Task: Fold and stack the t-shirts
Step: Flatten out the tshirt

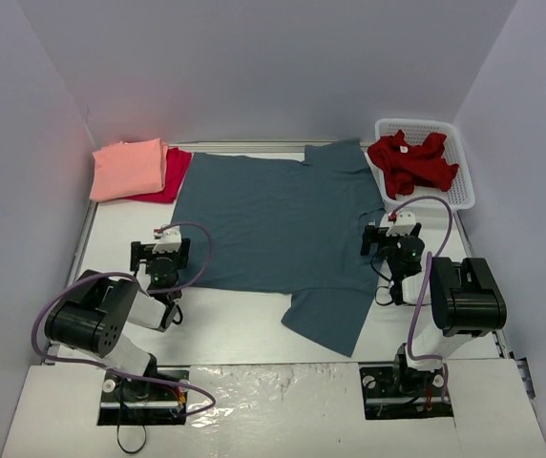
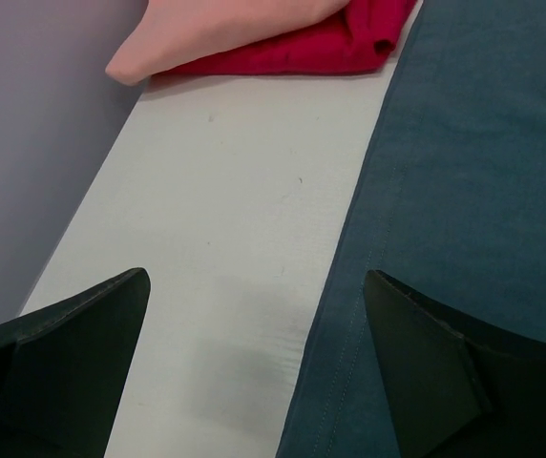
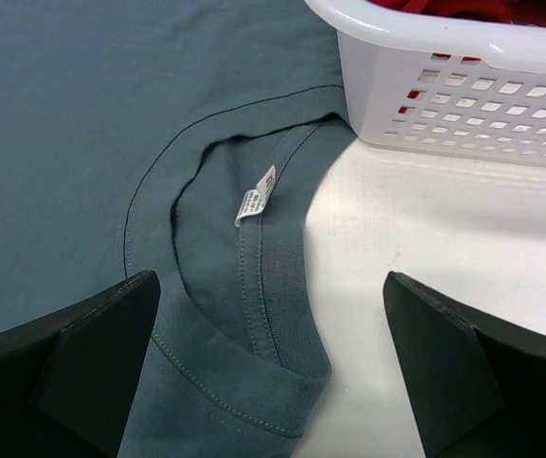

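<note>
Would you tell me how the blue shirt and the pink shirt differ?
The blue shirt lies spread open across the table; the pink shirt is folded in the far left corner. The blue one rests directly on the table, the pink one atop a crimson shirt. Neither is held.

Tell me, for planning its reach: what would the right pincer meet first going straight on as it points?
Probably the slate-blue t-shirt, at its collar, just ahead of the open right pincer; the white basket sits farther on, rightward. Depth is unclear.
</note>
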`<state>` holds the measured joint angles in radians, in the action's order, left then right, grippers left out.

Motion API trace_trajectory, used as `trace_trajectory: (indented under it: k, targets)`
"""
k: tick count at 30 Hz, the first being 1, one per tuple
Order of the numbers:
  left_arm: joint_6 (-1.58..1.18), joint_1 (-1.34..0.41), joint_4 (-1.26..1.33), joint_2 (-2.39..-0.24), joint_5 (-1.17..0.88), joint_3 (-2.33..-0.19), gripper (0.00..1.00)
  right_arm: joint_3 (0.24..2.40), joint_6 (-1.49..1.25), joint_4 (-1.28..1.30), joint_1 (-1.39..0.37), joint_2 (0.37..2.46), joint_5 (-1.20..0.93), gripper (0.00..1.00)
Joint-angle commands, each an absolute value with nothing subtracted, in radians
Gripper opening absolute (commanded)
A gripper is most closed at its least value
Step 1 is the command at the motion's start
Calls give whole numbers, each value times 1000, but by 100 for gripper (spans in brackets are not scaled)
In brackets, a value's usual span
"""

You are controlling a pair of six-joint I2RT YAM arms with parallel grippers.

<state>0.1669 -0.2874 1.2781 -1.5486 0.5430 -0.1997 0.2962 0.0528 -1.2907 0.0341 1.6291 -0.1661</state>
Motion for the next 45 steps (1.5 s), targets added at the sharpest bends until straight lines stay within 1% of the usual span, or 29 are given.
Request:
trace_trajectory:
  k: [1,4,5,9,13,15,16,21,22,25,27,28,30,31,34,38,42,44,45]
  targets:
    - [155,-252,1388,-1506,422,-207,94,327,46,-1482,41,1626,-175,100]
    - [170,-252,1558,-1577,356,-137,94,327,46,-1482,41,1626,-175,100]
    - [179,-249,1586,-1598,333,-144,94,327,46,-1482,41,1626,-175,100]
    - [169,-230,1585,-1606,310,-149,94,327,46,-1482,40,1626,-175,100]
    - [163,-224,1556,-1603,302,-167,94,328,46,-1479,43,1628,-175,100]
    - [144,-201,1475,-1574,305,-202,94,328,46,-1480,43,1628,-176,100]
    - [121,-193,1388,-1559,296,-215,94,328,46,-1480,41,1628,-176,100]
    - [78,-158,1292,-1542,299,-282,94,328,44,-1480,41,1628,-176,100]
    - [69,-147,1216,-1534,302,-297,94,328,46,-1480,43,1626,-176,100]
    - [60,-111,1146,-1532,224,-342,94,328,45,-1479,43,1628,-176,100]
    - [92,-110,1184,-1520,148,-289,94,328,46,-1480,41,1628,-176,100]
    - [104,-110,1277,-1520,120,-260,94,327,45,-1482,43,1628,-176,100]
    - [127,-113,1363,-1529,60,-215,94,327,45,-1482,43,1628,-175,100]
    - [132,-114,1427,-1537,51,-187,94,327,44,-1482,41,1626,-175,100]
    - [146,-112,1495,-1559,17,-160,95,327,44,-1482,43,1626,-175,100]
    - [146,-107,1482,-1557,0,-170,94,328,44,-1482,43,1626,-175,100]
    - [112,-85,1280,-1508,5,-248,94,328,44,-1480,43,1628,-176,100]
    - [113,-78,1313,-1529,0,-249,94,328,44,-1480,43,1628,-176,100]
    - [112,-78,1290,-1523,0,-249,94,328,44,-1480,43,1628,-176,100]
